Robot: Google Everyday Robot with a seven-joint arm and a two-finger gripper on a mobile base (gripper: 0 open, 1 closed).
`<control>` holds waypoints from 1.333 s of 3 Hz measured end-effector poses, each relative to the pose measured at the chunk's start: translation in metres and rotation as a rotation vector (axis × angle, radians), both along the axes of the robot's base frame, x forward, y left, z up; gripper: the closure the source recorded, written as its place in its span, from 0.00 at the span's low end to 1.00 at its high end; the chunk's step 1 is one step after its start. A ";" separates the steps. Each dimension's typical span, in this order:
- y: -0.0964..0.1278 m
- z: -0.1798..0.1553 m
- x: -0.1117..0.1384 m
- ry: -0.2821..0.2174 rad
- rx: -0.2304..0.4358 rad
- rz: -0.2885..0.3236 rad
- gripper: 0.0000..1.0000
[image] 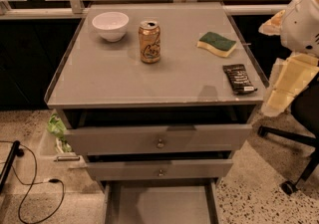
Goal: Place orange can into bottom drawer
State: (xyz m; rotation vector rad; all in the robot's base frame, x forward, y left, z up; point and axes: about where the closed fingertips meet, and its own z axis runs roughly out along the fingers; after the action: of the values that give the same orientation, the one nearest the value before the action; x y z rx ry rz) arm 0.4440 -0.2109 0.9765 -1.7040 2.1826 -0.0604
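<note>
The orange can point(149, 42) stands upright on the grey cabinet top point(149, 83), towards the back, between a white bowl and a sponge. The bottom drawer point(159, 204) is pulled out at the lower edge of the view, and its flat grey floor shows bare. The two upper drawers with round knobs point(160, 143) are slightly pulled out. My gripper point(281, 91), on the white arm with cream-coloured parts, hangs at the right edge beside the cabinet's right side, well away from the can and holding nothing that shows.
A white bowl point(110, 25) sits at the back left of the top. A green-and-yellow sponge point(217, 44) and a dark snack bar point(239, 78) lie on the right. An office chair base point(294, 168) stands on the floor at right; cables point(30, 188) lie at left.
</note>
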 end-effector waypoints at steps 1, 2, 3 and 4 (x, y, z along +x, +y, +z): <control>0.016 -0.009 0.018 -0.059 0.093 0.033 0.00; 0.037 -0.014 0.053 -0.152 0.202 0.057 0.00; 0.037 -0.014 0.053 -0.151 0.203 0.057 0.00; 0.048 -0.020 0.062 -0.131 0.263 0.052 0.00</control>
State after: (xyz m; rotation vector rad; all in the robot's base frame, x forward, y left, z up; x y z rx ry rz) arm 0.5064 -0.1628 0.9564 -1.5614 1.9540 0.1205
